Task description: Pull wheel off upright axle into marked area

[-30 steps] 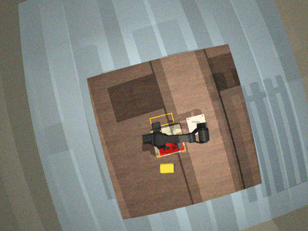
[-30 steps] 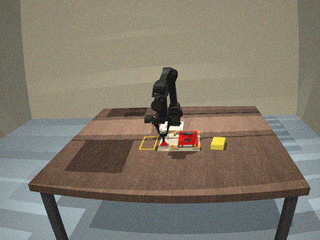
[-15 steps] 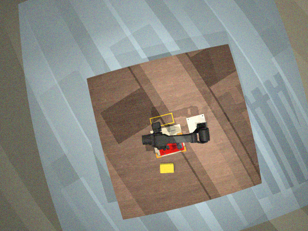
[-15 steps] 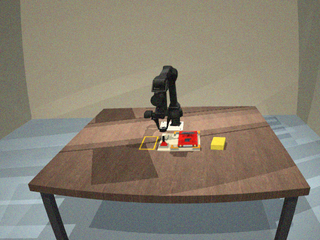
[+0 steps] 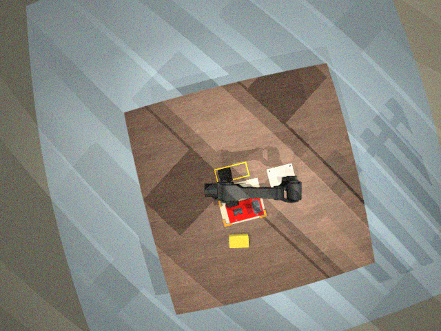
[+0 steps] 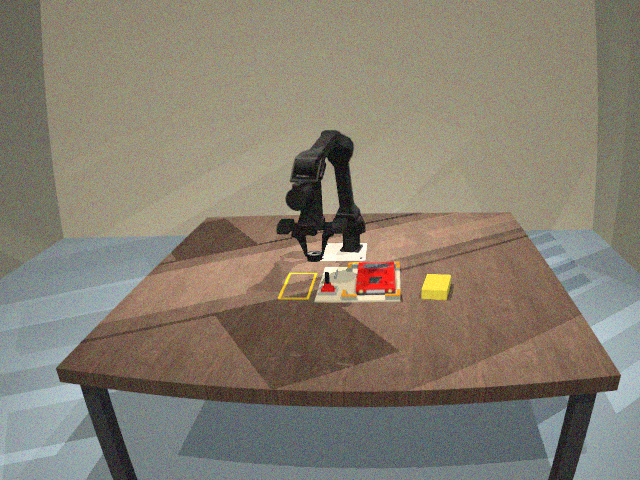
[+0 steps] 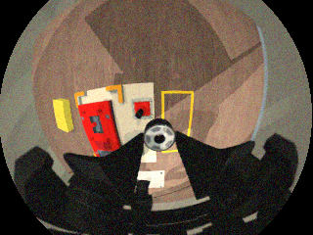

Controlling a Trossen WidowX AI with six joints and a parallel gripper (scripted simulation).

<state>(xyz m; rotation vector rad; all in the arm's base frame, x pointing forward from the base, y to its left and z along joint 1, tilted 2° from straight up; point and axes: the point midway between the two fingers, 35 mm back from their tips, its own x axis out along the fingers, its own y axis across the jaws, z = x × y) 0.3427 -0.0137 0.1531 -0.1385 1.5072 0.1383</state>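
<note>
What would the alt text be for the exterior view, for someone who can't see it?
A black robot arm's gripper holds a small wheel in the air above a wooden table, behind a yellow-outlined rectangle. Right of it sit a board with a red axle and a yellow block.

A wooden table is standing in the middle of the room on dark legs, its brown top showing darker diagonal bands and patches. Behind the table a plain beige wall is rising, with further beige walls closing in on either side of it. Beneath and around the table a pale blue-grey floor is spreading out, crossed by lighter and darker stripes. The table is casting a soft shadow onto the floor below it.
</note>
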